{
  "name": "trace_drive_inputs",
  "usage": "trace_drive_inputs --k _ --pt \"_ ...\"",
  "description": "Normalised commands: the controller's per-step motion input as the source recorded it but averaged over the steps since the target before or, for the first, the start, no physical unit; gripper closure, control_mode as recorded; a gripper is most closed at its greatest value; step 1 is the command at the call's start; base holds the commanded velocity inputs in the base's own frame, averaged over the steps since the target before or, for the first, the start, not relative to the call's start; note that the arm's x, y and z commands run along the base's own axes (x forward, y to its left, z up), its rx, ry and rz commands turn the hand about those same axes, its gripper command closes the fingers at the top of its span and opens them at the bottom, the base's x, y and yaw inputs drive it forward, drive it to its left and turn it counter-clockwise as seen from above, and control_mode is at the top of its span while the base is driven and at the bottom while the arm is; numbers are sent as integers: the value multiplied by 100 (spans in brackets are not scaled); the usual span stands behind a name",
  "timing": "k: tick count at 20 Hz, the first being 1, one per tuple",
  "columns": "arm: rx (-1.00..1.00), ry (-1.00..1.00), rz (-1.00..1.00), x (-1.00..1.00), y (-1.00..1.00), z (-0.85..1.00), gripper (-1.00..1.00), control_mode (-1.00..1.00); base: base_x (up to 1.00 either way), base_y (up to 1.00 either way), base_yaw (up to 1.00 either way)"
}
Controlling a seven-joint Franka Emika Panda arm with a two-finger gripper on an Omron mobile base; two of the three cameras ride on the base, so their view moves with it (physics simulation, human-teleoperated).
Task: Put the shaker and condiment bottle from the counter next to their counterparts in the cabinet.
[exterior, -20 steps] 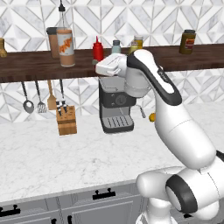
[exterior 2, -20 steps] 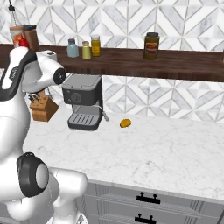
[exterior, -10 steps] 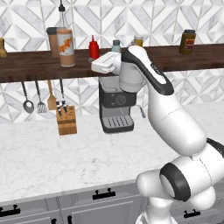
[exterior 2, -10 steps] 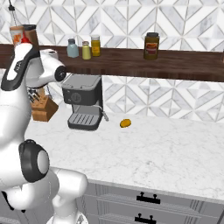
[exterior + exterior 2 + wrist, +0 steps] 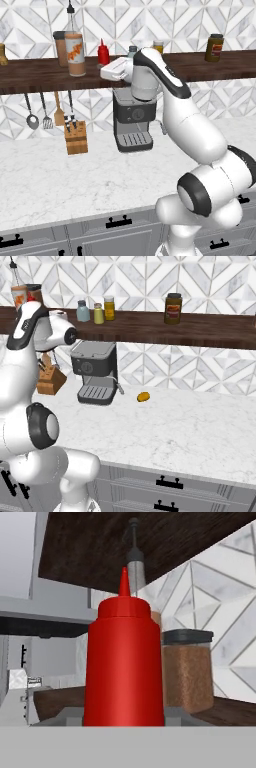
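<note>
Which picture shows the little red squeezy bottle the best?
The hand view: the red bottle is big and close, pointed nozzle up, between the gripper's fingers. The left base view shows it small in the robot's hand. The right base view doesn't help with it.

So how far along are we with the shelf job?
Done: the shaker stands by the blue-grey shaker on the cabinet. In hand: the hand seems to hold the condiment bottle at cabinet height. Left: set it beside the orange-labelled bottle, release.
</note>
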Motion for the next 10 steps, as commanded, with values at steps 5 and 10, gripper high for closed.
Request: trace_drive_inputs --k 5,10 --pt "0 0 0 21 9 0 100 -100 0 0 0" --pt "0 0 0 18 7 0 100 -100 0 0 0"
